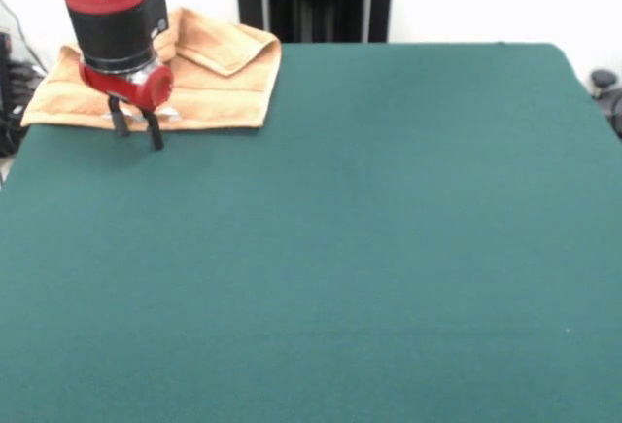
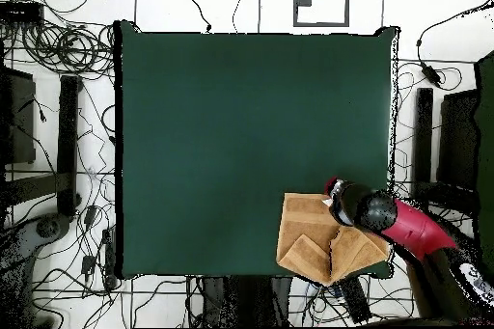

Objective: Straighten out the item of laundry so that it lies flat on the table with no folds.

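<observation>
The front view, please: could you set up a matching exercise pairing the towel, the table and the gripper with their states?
Things:
1. towel
2. table
3. gripper

States:
A. dark green top, mostly bare
B. two dark fingers apart, pointing down at the cloth's near edge
C. orange-tan, folded over itself at a corner of the table

Pairs: 1-C, 2-A, 3-B

Two cameras, one low across the surface, one straight above it

The front view looks along the green surface point(image 1: 369, 248) from its near edge, angled slightly down, close enough that the nearest part runs off the picture; the overhead view looks straight down from farther off, taking in the whole surface point(image 2: 241, 132) and the cabled floor point(image 2: 58, 65) around it. Both share the corner holding the towel point(image 1: 219, 78) point(image 2: 309, 238)
</observation>
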{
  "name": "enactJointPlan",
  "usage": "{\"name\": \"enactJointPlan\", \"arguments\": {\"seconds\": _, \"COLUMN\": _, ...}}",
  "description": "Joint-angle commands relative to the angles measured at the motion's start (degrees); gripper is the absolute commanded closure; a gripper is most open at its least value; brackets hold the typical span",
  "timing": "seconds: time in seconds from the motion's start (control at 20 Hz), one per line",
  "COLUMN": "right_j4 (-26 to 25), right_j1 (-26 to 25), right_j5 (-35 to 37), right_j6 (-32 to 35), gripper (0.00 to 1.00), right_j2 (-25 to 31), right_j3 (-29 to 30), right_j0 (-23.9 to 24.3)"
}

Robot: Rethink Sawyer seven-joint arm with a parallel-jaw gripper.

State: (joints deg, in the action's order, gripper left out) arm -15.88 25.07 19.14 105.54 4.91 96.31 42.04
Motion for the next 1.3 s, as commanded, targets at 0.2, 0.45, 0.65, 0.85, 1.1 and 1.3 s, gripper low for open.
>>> {"name": "enactJointPlan", "arguments": {"seconds": 0.2, "right_j4": -2.31, "right_j1": -12.26, "right_j5": -7.31, "right_j6": 2.65, "gripper": 0.00, "right_j2": 5.48, "right_j3": -6.30, "right_j0": -2.45}}
{"name": "enactJointPlan", "arguments": {"seconds": 0.45, "right_j4": -2.74, "right_j1": -13.79, "right_j5": -6.19, "right_j6": 0.98, "gripper": 0.00, "right_j2": 6.20, "right_j3": -7.77, "right_j0": -1.81}}
{"name": "enactJointPlan", "arguments": {"seconds": 0.65, "right_j4": -1.68, "right_j1": -11.12, "right_j5": -3.89, "right_j6": 2.35, "gripper": 0.00, "right_j2": 5.44, "right_j3": -5.66, "right_j0": -2.84}}
{"name": "enactJointPlan", "arguments": {"seconds": 0.85, "right_j4": 1.66, "right_j1": -4.17, "right_j5": 3.15, "right_j6": 7.59, "gripper": 0.00, "right_j2": 1.00, "right_j3": -2.38, "right_j0": -7.65}}
{"name": "enactJointPlan", "arguments": {"seconds": 1.1, "right_j4": 5.42, "right_j1": 3.28, "right_j5": 11.29, "right_j6": 11.76, "gripper": 0.00, "right_j2": -3.98, "right_j3": -0.23, "right_j0": -12.66}}
{"name": "enactJointPlan", "arguments": {"seconds": 1.3, "right_j4": 9.14, "right_j1": 4.40, "right_j5": 14.52, "right_j6": 15.45, "gripper": 0.00, "right_j2": -7.38, "right_j3": -0.43, "right_j0": -15.29}}
